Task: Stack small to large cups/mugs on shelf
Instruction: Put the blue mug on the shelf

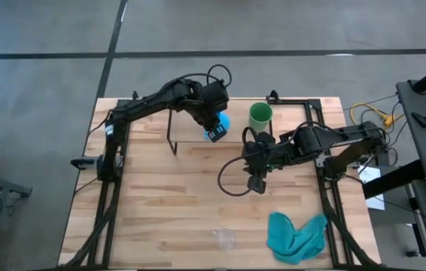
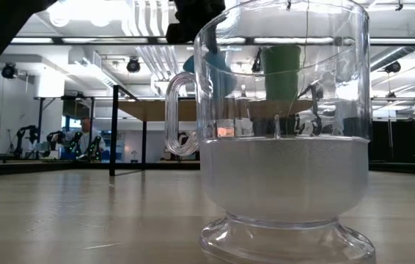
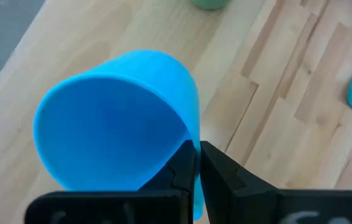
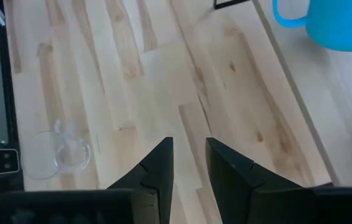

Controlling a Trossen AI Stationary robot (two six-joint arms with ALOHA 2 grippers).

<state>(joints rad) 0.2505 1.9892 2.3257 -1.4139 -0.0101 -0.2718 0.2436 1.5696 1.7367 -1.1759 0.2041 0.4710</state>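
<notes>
Glass cup is sitting far from the shelf. We're gripping the blue mug rim with the left gripper over the shelf, beside the green cup; right gripper moving empty. Probably lower level, release gently.

- The left arm is reaching from the left edge toward the back middle, its left gripper pointing down with fingers pinching a rim.
- The right arm is stretching from the right edge toward the centre, its right gripper hanging low, fingers slightly parted and holding nothing.
</notes>
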